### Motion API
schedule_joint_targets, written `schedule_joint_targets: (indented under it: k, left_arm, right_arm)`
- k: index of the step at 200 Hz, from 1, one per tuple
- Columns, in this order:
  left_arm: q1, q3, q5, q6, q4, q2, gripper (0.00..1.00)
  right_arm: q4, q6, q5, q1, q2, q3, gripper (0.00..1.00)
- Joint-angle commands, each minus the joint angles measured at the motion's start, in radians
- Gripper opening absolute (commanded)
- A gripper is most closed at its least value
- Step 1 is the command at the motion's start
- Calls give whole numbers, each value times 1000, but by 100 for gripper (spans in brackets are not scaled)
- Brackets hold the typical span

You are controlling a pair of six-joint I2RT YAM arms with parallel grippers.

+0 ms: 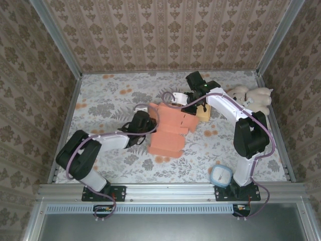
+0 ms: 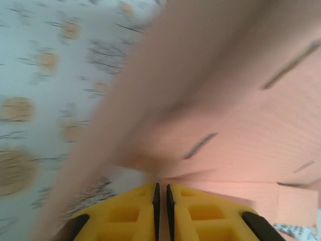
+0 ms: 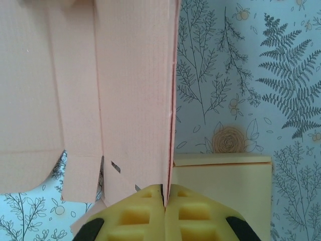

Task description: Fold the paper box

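Observation:
The salmon paper box [image 1: 168, 133] lies partly folded in the middle of the floral table, one wall standing up. My left gripper [image 1: 145, 122] is at the box's left edge. In the left wrist view its yellow jaws [image 2: 161, 188] are slightly open, with nothing between them, by the box [image 2: 225, 100], which is blurred and very close. My right gripper [image 1: 192, 102] is at the box's far right corner. There its jaws [image 3: 164, 193] are shut on the lower edge of an upright panel of the box [image 3: 125, 75].
A small tan box [image 1: 203, 114] sits just right of the right gripper, below it in the wrist view [image 3: 220, 191]. A white plush toy [image 1: 253, 95] lies at the far right. A blue-and-white dish [image 1: 221, 174] stands by the right arm's base. Patterned walls enclose the table.

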Motion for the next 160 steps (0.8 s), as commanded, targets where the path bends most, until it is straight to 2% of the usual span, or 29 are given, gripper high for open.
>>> schedule_joint_targets:
  k: [1, 44, 76, 119, 160]
  left_arm:
    - [-32, 76, 55, -34, 34, 41, 19]
    - [-41, 116, 72, -67, 46, 130, 19]
    - [-25, 78, 101, -81, 80, 100, 19]
    - [-42, 24, 114, 40, 2, -157, 23]
    - [-121, -116, -59, 169, -69, -490, 28]
  right_arm:
    - [6, 19, -50, -3, 4, -10, 0]
    - [18, 22, -57, -4, 5, -27, 0]
    - [21, 22, -48, -8, 10, -28, 0]
    - [120, 38, -8, -14, -21, -89, 0]
    - [322, 21, 78, -2, -101, -215, 0]
